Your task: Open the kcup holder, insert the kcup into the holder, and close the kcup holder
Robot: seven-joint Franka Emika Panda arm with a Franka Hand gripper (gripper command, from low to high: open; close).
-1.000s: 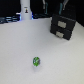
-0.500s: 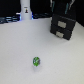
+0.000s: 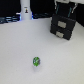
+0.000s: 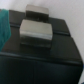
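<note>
A: Exterior view: kcup holder (image 3: 63, 26) at the exterior view's right, top partly hidden by the arm. Gripper (image 3: 64, 11) spread open.
B: Kcup (image 3: 36, 61) sits well apart on the white table (image 3: 15, 50). Wrist view: pale handles (image 4: 36, 30), a teal finger pad at the left edge.

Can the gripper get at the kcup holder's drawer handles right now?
Probably yes. The wrist view shows the kcup holder close up, its pale handles uncovered with nothing in between; the kcup lies well apart on the table.
</note>
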